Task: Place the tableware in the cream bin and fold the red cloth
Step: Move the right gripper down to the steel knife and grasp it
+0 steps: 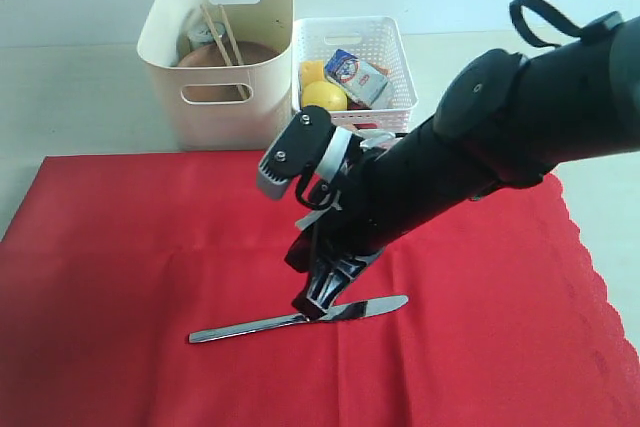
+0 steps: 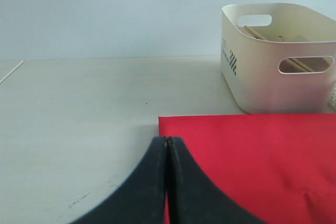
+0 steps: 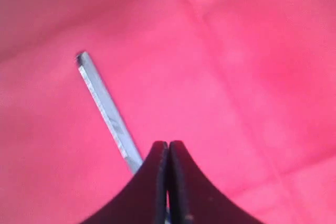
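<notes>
One piece of tableware lay outside the cream bin [image 1: 215,97]: the knife [image 1: 255,326], flat on the red cloth [image 1: 130,267] near the middle of it, well apart from the bin. The right end effector [image 1: 318,307] stood steeply over the middle of the knife with its two fingers pressed together. In the right wrist view the blade ran straight in under the fingertips, but they were shut on nothing, still above the thin metal. A hold at the middle made sense, because a long flat knife would tip less when lifted from there. The left end effector [image 2: 167,140] had its fingers together too, with nothing between them, and it hung well above the desk [image 2: 79,103] at a corner of the cloth, out of the way of the other arm. Inside the bin the chopsticks [image 1: 222,32] leaned against the wall above a brown plate [image 1: 255,52], so the knife would have to go in beside them. Just beside the bin stood a white basket [image 1: 385,97] with a lemon [image 1: 324,96] and a milk carton [image 1: 355,77]; it was the wrong place for the knife. The cloth was spread open and could not be folded while the knife lay on it.
</notes>
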